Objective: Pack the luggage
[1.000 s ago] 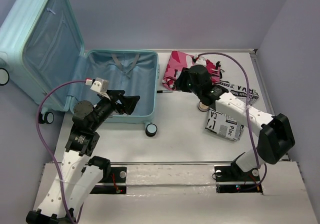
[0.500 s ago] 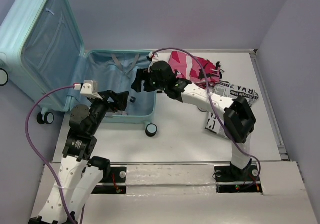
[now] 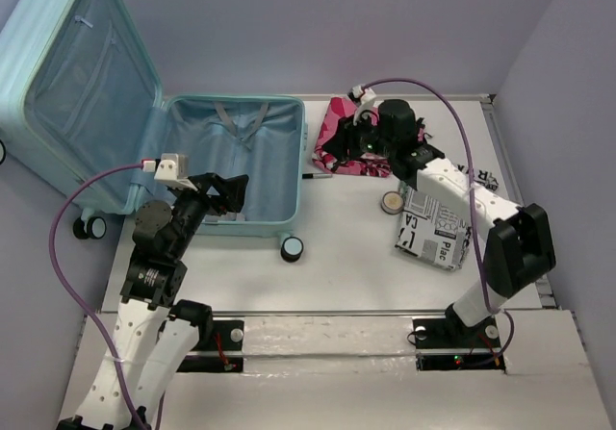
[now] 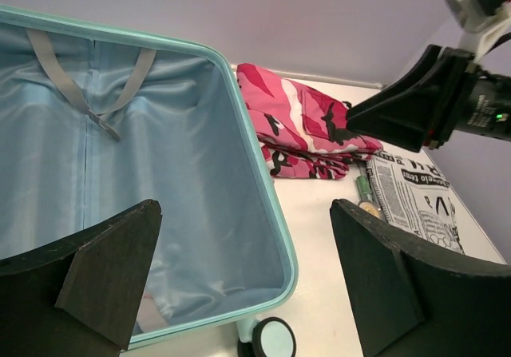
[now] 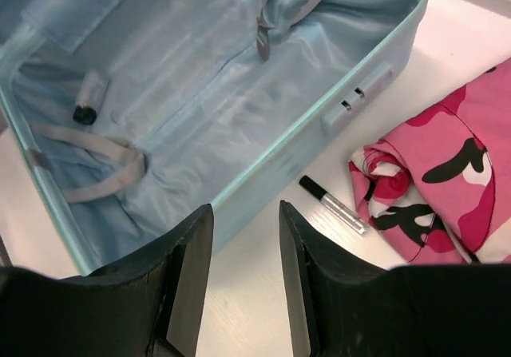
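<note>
The luggage (image 3: 241, 141) lies open at the left of the bench (image 3: 337, 257), its lid propped upright against the far-left corner and its lined base tray flat and facing up. One small dark-capped cylinder (image 5: 86, 97) lies inside the luggage; the rest of the lining is bare. The left pincer (image 3: 229, 188) hovers over the luggage's near wall with its jaws spread wide and nothing between them. The right pincer (image 5: 243, 237) hangs just outside the luggage's right wall, above the pink cloth bundle (image 3: 337, 117), with its jaws parted only narrowly and nothing gripped. A pen (image 3: 316, 174) lies on the bench between the luggage and the bundle; a newsprint pouch (image 3: 433, 233) and a small round tin (image 3: 391, 202) lie farther from the luggage. Hazards: at this narrow opening the right pincer may pinch only a fold, so the bundle could unroll and drape over the luggage wall. A low approach may sweep the pen away. Both arms converging on the luggage may collide.
</note>
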You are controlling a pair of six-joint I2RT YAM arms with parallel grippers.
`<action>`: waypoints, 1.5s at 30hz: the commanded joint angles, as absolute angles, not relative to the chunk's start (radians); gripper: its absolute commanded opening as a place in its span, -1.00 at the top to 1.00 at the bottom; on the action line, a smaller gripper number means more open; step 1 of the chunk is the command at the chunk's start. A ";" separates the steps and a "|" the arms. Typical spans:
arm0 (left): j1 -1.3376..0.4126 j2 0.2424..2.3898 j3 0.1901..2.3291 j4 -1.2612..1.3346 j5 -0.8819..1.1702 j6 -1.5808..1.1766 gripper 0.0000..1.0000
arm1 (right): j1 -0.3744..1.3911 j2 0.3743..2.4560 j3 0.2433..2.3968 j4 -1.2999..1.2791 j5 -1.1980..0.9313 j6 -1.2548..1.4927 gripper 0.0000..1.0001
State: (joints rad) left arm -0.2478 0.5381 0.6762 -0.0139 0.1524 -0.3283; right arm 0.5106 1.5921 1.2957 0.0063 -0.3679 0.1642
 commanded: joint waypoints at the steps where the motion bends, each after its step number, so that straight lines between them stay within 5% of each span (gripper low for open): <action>1: -0.242 0.526 0.719 0.031 0.172 -0.330 -0.98 | 0.431 1.721 1.302 0.031 -0.618 0.025 0.09; 11: -0.242 0.540 0.721 0.034 0.190 -0.328 -0.98 | 0.413 2.048 1.529 0.003 -0.729 -0.017 0.10; 25: -0.233 0.549 0.719 0.040 0.212 -0.333 -0.98 | 0.413 2.217 1.624 -0.047 -0.710 -0.018 0.02; 38: -0.232 0.546 0.716 0.046 0.225 -0.333 -0.98 | 0.502 2.253 1.605 -0.103 -0.437 -0.106 -0.11; 45: -0.232 0.540 0.716 0.049 0.226 -0.336 -0.98 | 0.578 2.157 1.457 -0.095 -0.195 -0.118 0.22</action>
